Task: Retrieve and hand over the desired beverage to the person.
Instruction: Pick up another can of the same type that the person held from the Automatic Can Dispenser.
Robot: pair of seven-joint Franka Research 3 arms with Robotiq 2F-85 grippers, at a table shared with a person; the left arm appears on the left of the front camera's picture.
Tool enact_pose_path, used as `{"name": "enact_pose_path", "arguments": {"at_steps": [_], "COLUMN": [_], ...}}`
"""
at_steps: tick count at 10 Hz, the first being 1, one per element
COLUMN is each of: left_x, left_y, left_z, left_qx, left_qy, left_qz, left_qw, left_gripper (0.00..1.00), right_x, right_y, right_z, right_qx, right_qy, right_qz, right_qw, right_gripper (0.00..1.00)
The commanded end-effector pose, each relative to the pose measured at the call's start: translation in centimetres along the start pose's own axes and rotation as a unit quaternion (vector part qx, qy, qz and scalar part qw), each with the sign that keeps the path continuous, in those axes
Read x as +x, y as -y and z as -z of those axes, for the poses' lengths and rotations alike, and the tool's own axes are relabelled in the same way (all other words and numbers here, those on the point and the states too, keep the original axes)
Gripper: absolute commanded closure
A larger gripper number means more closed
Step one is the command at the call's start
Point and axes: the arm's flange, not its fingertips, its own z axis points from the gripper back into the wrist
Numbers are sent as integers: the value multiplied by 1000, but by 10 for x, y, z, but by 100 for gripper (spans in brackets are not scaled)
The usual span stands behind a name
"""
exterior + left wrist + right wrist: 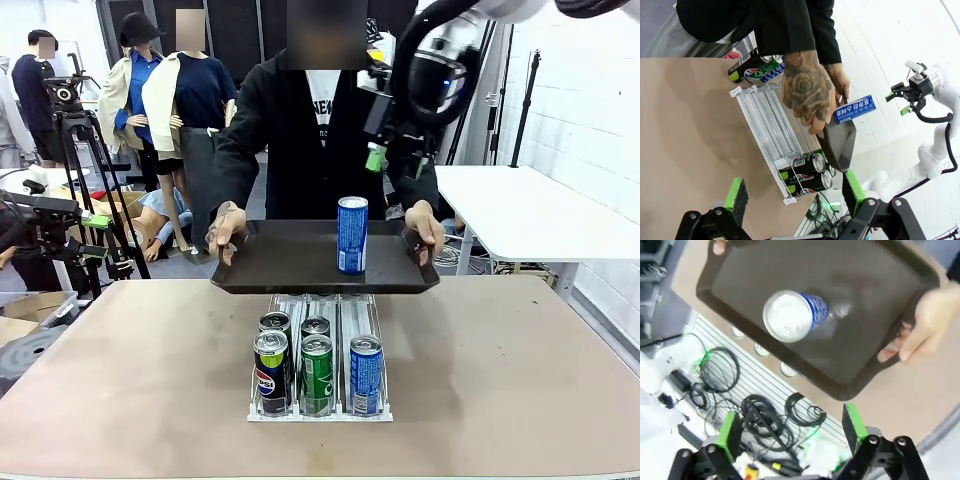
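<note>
The person (pixel 300 130) stands at the far side and holds a black tray (pixel 290 255) level over the table with both hands. A blue can (pixel 352 235) stands upright on it. My right gripper (pixel 397 165) hangs open well above the tray's right part, clear of the can. From above, the right wrist view shows the blue can (pixel 792 315) on the tray (pixel 865 285), far beyond the open right gripper (pixel 790 432). My left gripper (pixel 98 222) hovers open off the table's left side. The open left gripper (pixel 795 195) holds nothing and faces the tray (pixel 840 142) and blue can (pixel 855 109).
A clear can rack (pixel 320 300) sits mid-table with several cans at its front: a black Pepsi can (pixel 271 372), a green can (pixel 317 372) and a blue can (pixel 366 372). A white side table (pixel 520 210) stands right. Cables (pixel 760 410) lie on the floor.
</note>
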Motion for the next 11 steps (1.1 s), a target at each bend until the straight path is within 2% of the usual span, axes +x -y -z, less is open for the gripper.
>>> {"name": "enact_pose_path", "arguments": {"at_steps": [1, 3, 7, 9, 11], "left_x": [0, 0, 0, 0, 0], "left_y": [1, 1, 1, 1, 1], "left_z": [-1, -1, -1, -1, -1], "left_qx": [1, 1, 1, 1, 1], "left_qy": [-2, -2, -2, -2, -2], "left_qz": [1, 1, 1, 1, 1], "left_qw": [1000, 1000, 1000, 1000, 1000], "left_gripper": [0, 0, 0, 0, 0], "right_x": [-37, -72, -136, -155, -162], "right_y": [38, 68, 145, 183, 213], "right_z": [23, 36, 67, 89, 103], "right_qx": [58, 120, 212, 250, 297], "right_qy": [41, 89, 175, 209, 218], "right_qz": [43, 118, 201, 214, 211], "right_qw": [997, 982, 940, 921, 906], "right_gripper": [0, 0, 0, 0, 0]}}
